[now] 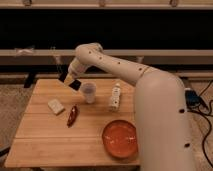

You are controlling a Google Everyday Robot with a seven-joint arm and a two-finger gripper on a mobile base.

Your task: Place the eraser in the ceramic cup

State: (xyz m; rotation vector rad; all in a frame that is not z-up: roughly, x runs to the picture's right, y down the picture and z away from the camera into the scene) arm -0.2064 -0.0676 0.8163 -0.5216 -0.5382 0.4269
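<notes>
The white ceramic cup [89,92] stands upright on the wooden table [50,135], near its back middle. The black eraser [75,84] hangs in the air just left of the cup's rim, tilted. My gripper [68,79] is at the end of the white arm, above and to the left of the cup, and it is shut on the eraser. The eraser is beside the cup, not inside it.
A pale beige block [56,106] lies at the left of the table. A dark red pepper-shaped item [72,115] lies in front of the cup. A white bottle [115,97] lies right of the cup. An orange bowl [120,138] sits at the front right. Cables lie on the floor at the right.
</notes>
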